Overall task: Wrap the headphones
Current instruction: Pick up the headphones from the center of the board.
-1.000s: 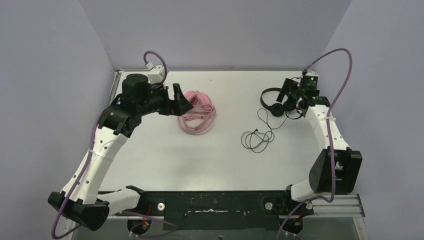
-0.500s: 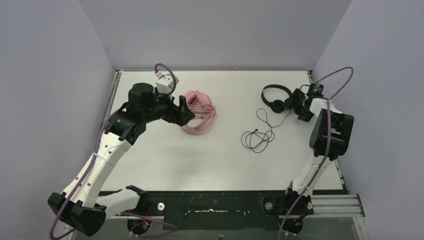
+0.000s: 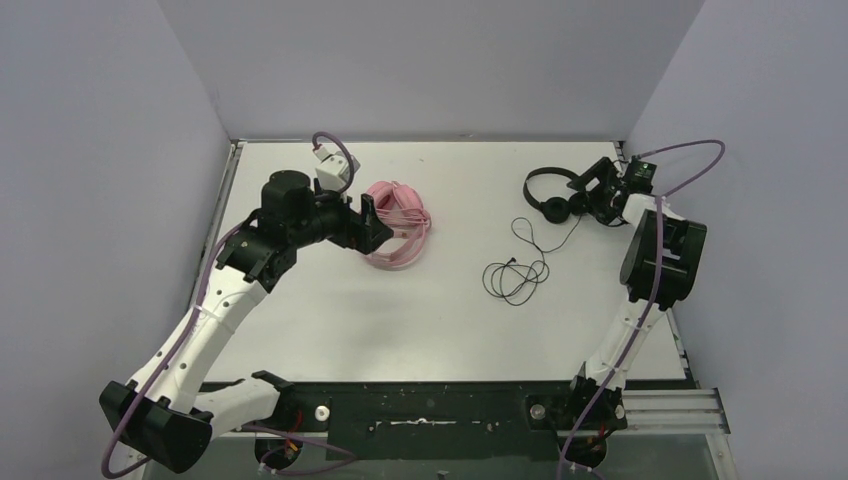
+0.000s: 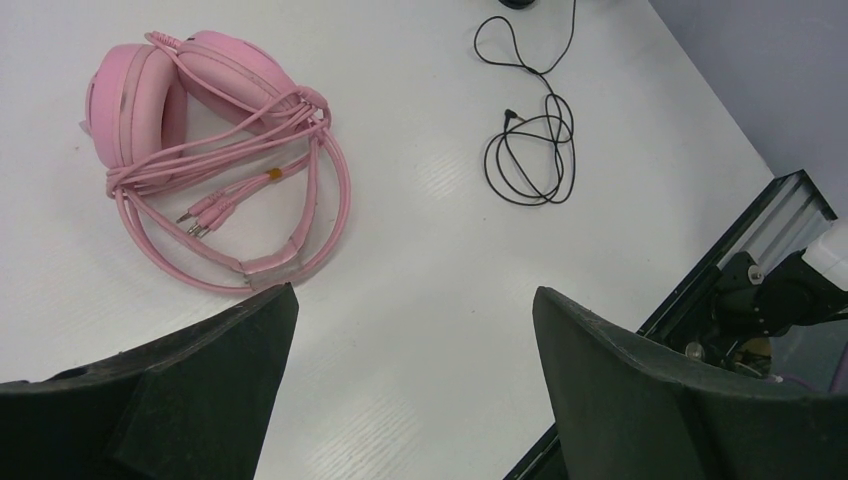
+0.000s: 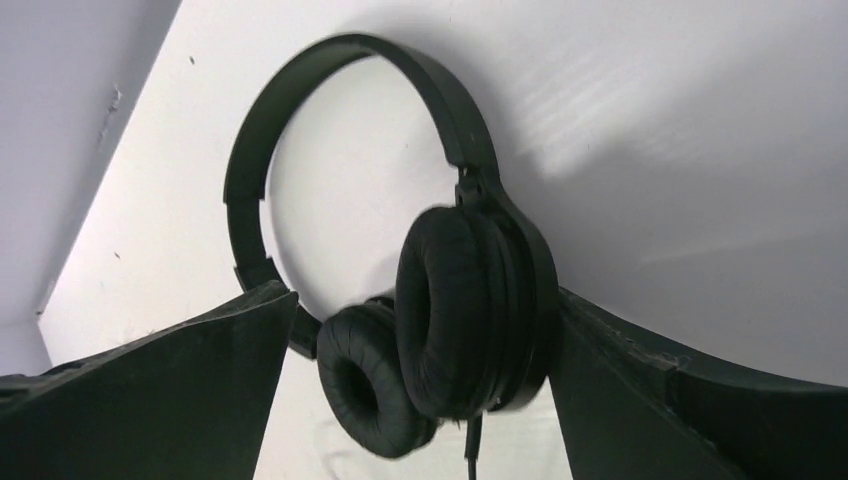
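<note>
The pink headphones (image 3: 398, 222) lie at the back left of the table with their pink cable looped around them; they also show in the left wrist view (image 4: 150, 110). My left gripper (image 3: 371, 216) is open and empty, just left of them (image 4: 415, 300). The black headphones (image 3: 550, 196) lie at the back right. Their thin black cable (image 3: 515, 272) trails loose toward the table's middle and also shows in the left wrist view (image 4: 530, 150). My right gripper (image 3: 592, 196) is open, and its jaws straddle the two black ear cups (image 5: 460, 320); the right finger is against one cup.
The white table (image 3: 420, 330) is boxed in by grey walls at the back and both sides. A black rail (image 4: 770, 225) runs along its near edge. The right arm's elbow (image 3: 662, 262) stands tall at the right edge, with a purple cable (image 3: 690, 150) looping above it.
The right arm has moved its elbow toward the back, and its gripper has come down to the black headphones. The left gripper has edged right, closer to the pink headphones.
</note>
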